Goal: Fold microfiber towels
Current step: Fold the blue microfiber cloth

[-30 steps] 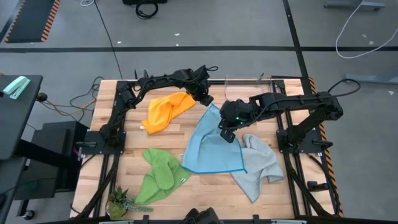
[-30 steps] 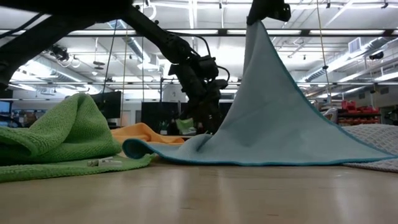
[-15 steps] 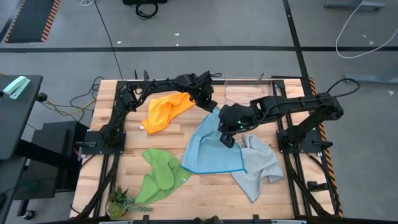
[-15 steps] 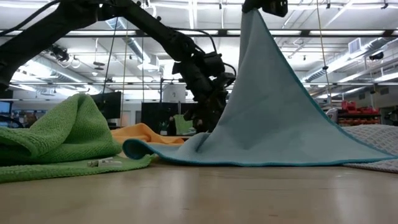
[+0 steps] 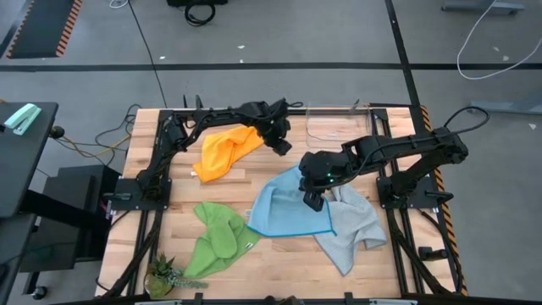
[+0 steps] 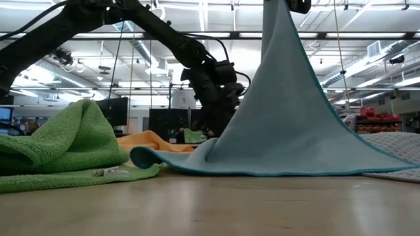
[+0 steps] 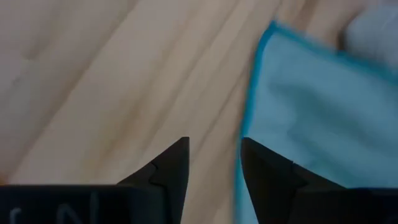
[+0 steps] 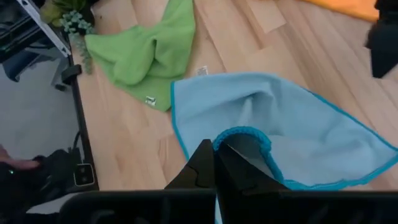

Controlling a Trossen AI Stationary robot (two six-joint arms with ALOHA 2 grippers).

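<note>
My right gripper (image 5: 312,202) is shut on the light blue towel (image 5: 284,212), which rises from the table to it like a tent (image 6: 289,124). My left gripper (image 7: 214,158) is open and low over the wood, at that towel's far hemmed edge (image 7: 250,106). In the high view this gripper (image 5: 280,146) sits just right of the crumpled orange towel (image 5: 224,151). The green towel (image 5: 216,241) lies bunched at the near left. The grey towel (image 5: 351,230) lies at the near right, partly under the blue one. My right gripper pinches a bunched bit of the blue towel's hemmed edge (image 8: 244,134) between its two fingers, slanting down from above. The towel hangs below, sloping taut down to its near edge (image 6: 275,172), which lies on the table. My left gripper: I cannot tell whether one finger (image 7: 264,171) touches the blue hem beside it.
A small potted plant (image 5: 165,273) stands at the table's near left corner. A clear container (image 5: 330,125) sits at the far edge. Bare wood (image 5: 254,174) shows between the orange, green and blue towels.
My right gripper has carried the blue towel's held edge toward the table's near edge, so the towel's far part has drawn back toward the near side while its near edge stays put. My left gripper has shifted a little toward the blue towel and turned slightly.
</note>
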